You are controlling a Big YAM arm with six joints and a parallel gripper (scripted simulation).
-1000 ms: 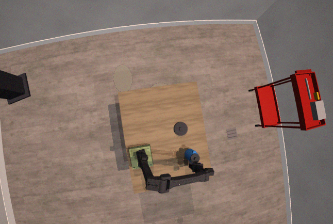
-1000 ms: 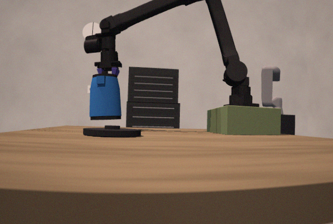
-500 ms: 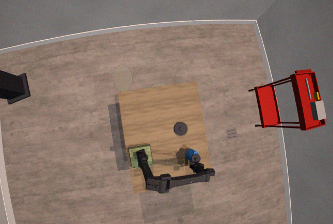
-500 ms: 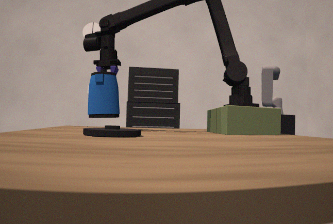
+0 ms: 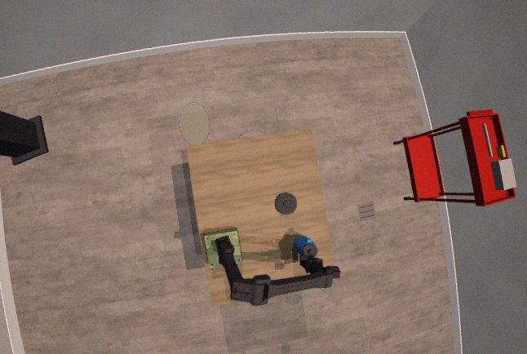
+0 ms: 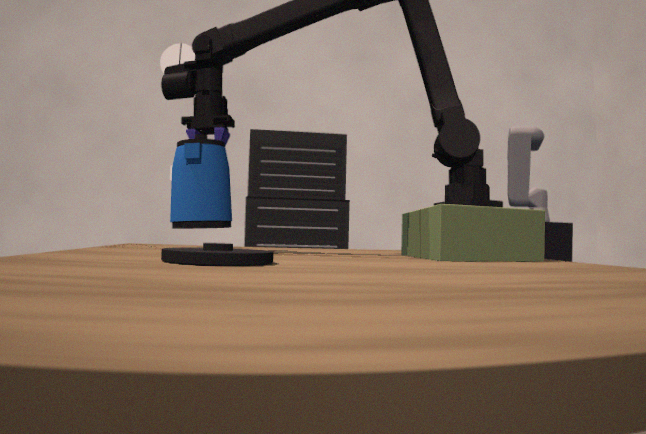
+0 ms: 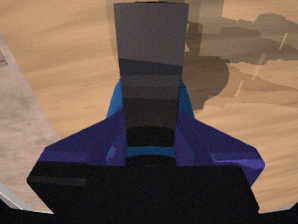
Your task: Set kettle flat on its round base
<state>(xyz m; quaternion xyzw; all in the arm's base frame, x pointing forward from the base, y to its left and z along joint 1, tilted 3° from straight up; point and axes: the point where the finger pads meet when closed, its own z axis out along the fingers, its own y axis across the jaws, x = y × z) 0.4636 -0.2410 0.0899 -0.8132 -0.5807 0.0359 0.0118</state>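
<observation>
The blue kettle (image 5: 301, 243) (image 6: 201, 184) hangs in the air, about upright, its black bottom above table height in the exterior view. My gripper (image 7: 150, 113) is shut on the kettle's dark handle (image 7: 151, 37); the purple fingers stand on either side of it in the wrist view. The round black base (image 5: 279, 208) (image 6: 180, 256) lies flat on the table, its stud (image 5: 285, 203) (image 6: 217, 246) up. In the top view the kettle is clearly off to the near side of the base, not over it. The ring under the kettle is hidden.
The arm stands on a green block (image 5: 236, 259) (image 6: 487, 232) at the table's left in the top view. The kettle is close to the table's right edge there. A red cart (image 5: 423, 169) stands on the floor beyond that edge. Dark cabinets (image 6: 297, 166) stand behind the table.
</observation>
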